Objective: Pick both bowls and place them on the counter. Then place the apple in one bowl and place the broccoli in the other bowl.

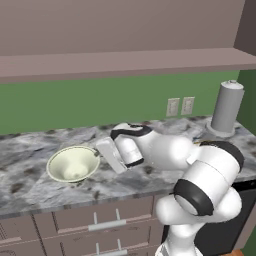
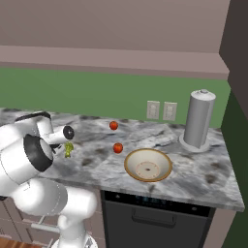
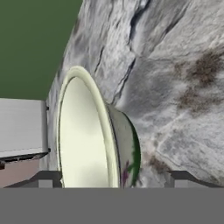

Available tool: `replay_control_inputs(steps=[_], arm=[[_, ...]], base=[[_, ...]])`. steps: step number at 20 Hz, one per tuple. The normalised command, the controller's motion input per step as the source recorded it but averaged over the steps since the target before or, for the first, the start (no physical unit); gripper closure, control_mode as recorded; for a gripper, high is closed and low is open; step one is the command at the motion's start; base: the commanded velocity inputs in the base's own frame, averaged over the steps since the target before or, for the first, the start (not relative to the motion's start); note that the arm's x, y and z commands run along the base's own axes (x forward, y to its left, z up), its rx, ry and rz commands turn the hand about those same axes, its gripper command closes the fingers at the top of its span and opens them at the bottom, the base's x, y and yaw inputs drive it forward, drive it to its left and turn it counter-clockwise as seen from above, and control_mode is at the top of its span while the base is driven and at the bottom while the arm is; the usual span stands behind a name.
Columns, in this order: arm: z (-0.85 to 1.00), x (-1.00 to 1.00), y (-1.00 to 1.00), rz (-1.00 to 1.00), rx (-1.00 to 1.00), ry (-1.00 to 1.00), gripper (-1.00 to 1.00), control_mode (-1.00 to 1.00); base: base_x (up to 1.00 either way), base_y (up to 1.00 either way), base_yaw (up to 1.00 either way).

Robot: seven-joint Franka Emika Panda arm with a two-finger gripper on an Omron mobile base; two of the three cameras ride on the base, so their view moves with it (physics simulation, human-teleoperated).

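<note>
Cream bowl (image 1: 73, 164): deep, glossy, green-patterned outside, near marbled counter (image 1: 30, 185) front edge | gripper (image 3: 114, 179): fingers spread, straddling its rim

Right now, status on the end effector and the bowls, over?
End effector open astride deep cream-white bowl's rim. Wide tan bowl empty on marbled counter. Nothing in the way.

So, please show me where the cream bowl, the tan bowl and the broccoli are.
cream bowl (image 1: 73, 165): left base view, on its pale inside.
tan bowl (image 2: 147, 168): right base view, on its inner floor.
broccoli (image 2: 69, 148): right base view, on its bumpy head.
</note>
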Motion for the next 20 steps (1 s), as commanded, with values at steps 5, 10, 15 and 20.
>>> replay_control_inputs(steps=[5, 10, 15, 20], arm=[[0.43, -0.1, -0.25, -0.02, -0.03, -0.02, -1.0, -1.0], [0.47, -0.25, -0.36, 0.0, -0.05, -0.06, -1.0, -1.0], [0.33, -0.27, -0.44, 0.0, -0.12, -0.03, -1.0, -1.0], [0.38, -0.31, -0.55, 0.01, -0.26, -0.01, -1.0, -1.0]], base=[[0.0, 0.0, 0.0], [0.0, 0.0, 0.0], [0.0, 0.0, 0.0], [0.0, 0.0, 0.0]])
